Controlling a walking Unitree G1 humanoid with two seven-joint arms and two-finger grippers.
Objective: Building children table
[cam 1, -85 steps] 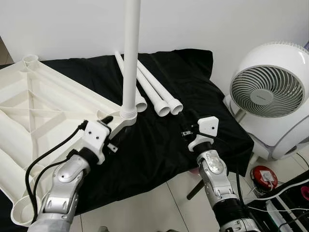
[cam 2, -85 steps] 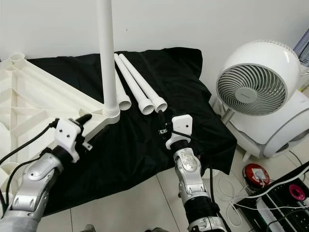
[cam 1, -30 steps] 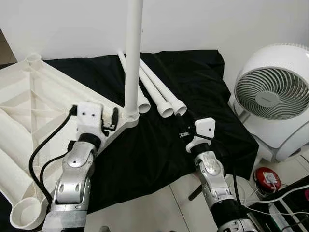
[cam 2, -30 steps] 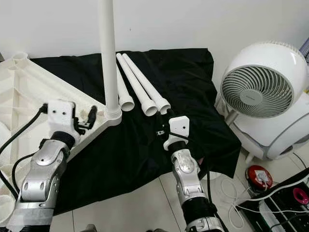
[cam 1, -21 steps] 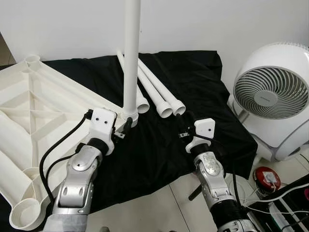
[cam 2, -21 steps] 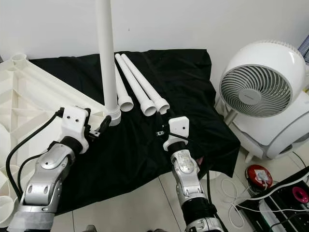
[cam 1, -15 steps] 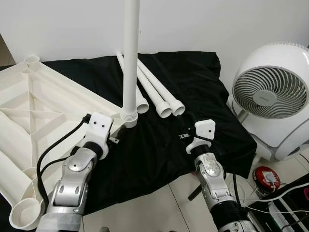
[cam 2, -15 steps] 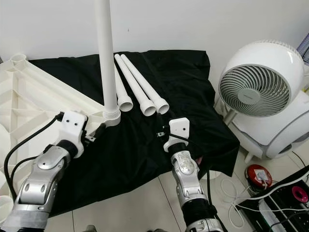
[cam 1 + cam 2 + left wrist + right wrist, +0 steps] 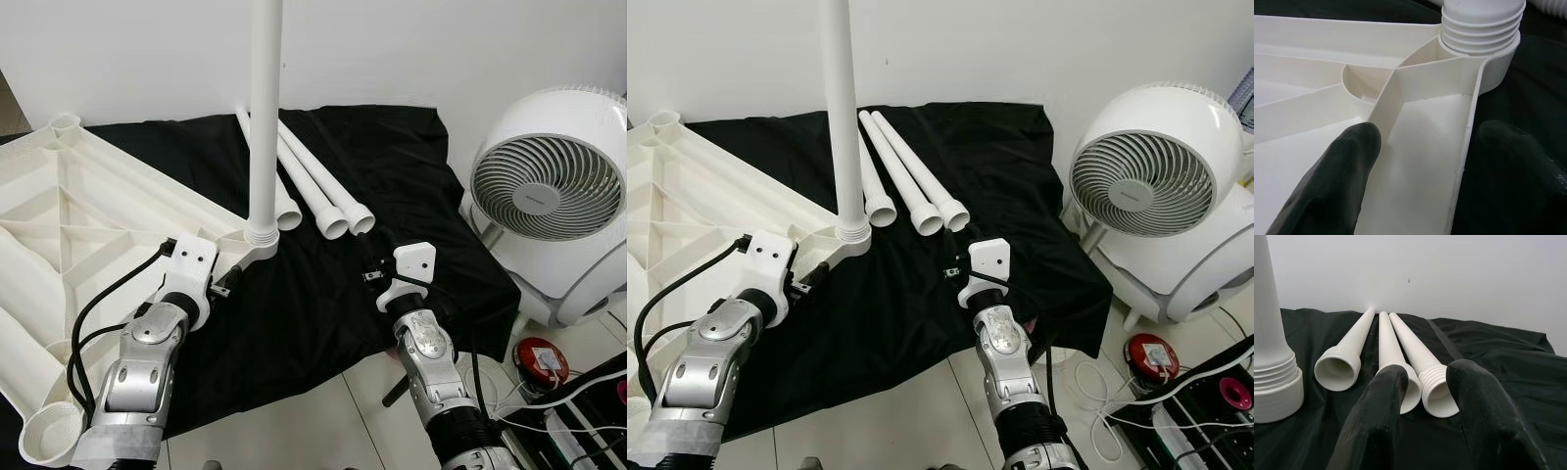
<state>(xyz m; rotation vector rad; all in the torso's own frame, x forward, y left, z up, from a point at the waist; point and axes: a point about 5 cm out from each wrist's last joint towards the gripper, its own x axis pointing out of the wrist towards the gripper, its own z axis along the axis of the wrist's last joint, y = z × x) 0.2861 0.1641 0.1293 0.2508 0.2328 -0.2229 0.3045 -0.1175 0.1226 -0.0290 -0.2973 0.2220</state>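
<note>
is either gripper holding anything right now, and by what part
Nothing is held. The left gripper is open, its fingers straddling the tabletop's edge wall near the mounted leg. The right gripper is open, facing the loose legs.

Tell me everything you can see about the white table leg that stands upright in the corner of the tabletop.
The upright leg is a smooth white plastic tube, ringed with ridges at its base, which sits in the round corner socket of the overturned tabletop. It rises vertically past the picture's upper edge. Three loose legs lie behind it on the black cloth. The open left pincer straddles the tabletop's edge near the socket, not touching the leg.
</note>
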